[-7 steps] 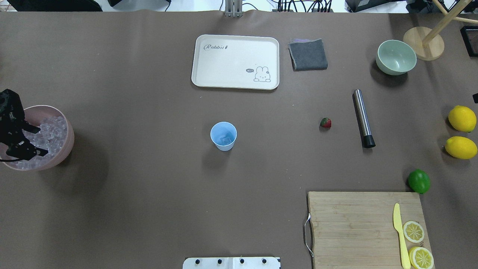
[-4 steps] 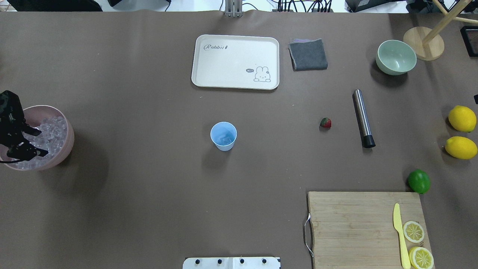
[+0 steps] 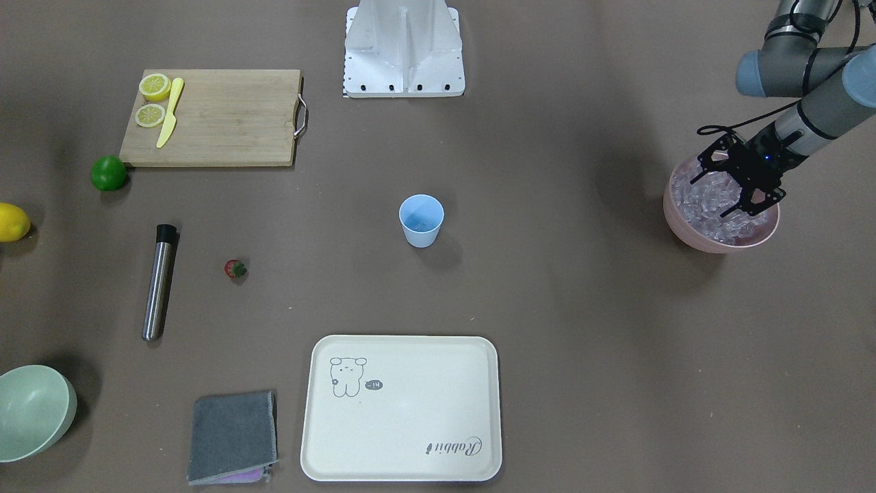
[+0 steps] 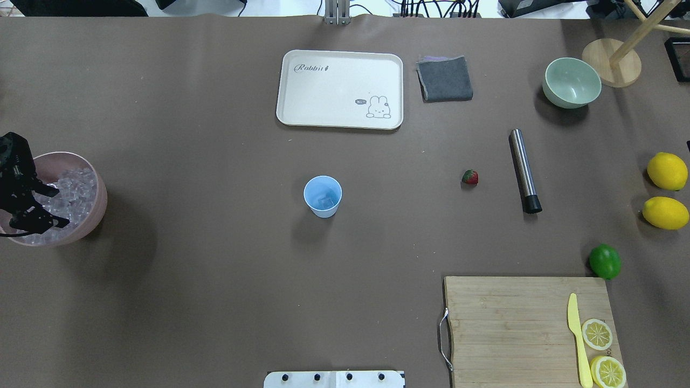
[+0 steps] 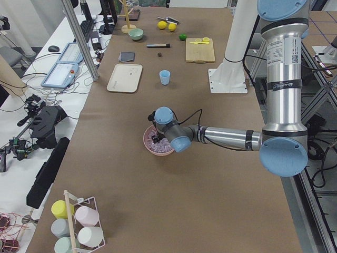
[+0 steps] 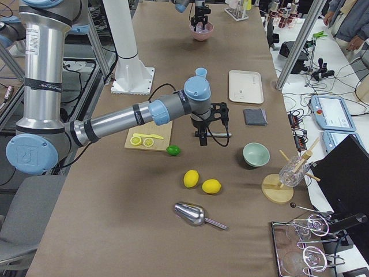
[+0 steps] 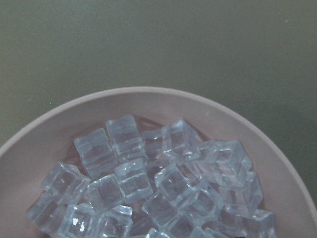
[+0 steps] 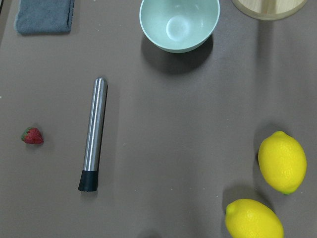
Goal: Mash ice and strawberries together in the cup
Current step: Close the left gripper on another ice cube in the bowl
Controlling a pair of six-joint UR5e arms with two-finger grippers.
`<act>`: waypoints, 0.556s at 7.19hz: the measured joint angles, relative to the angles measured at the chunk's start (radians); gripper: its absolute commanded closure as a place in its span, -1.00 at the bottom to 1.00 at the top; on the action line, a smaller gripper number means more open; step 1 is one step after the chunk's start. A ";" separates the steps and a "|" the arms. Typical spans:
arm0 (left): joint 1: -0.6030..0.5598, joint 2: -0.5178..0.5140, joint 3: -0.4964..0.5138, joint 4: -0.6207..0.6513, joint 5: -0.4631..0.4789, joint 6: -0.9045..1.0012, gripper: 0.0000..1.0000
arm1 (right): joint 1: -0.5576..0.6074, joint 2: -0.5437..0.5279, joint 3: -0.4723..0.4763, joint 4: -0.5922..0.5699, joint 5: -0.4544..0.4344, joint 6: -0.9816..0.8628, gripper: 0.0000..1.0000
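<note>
The light-blue cup stands upright mid-table with what looks like one cube of ice inside. More ice fills a pink bowl at the table's left end. My left gripper is open, its fingers down among the cubes and nothing visibly held. The strawberry lies alone on the table right of the cup. My right gripper hangs above the table near the strawberry; it is open.
A steel muddler lies right of the strawberry. Beyond it are a pale-green bowl, two lemons and a lime. A cutting board carries lemon slices and a knife. A cream tray and grey cloth lie at the back.
The left gripper has stayed in place at the ice, still open. Nothing moved.
</note>
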 measured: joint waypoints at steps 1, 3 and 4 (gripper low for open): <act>0.001 0.000 0.001 0.001 0.001 0.001 0.24 | 0.005 -0.005 0.001 0.000 0.000 -0.002 -0.99; 0.000 -0.002 0.003 0.001 0.001 0.001 1.00 | 0.012 -0.008 0.002 0.000 0.000 -0.004 -0.99; 0.000 -0.004 0.003 0.004 -0.008 0.000 1.00 | 0.015 -0.009 0.002 0.000 0.000 -0.004 -0.99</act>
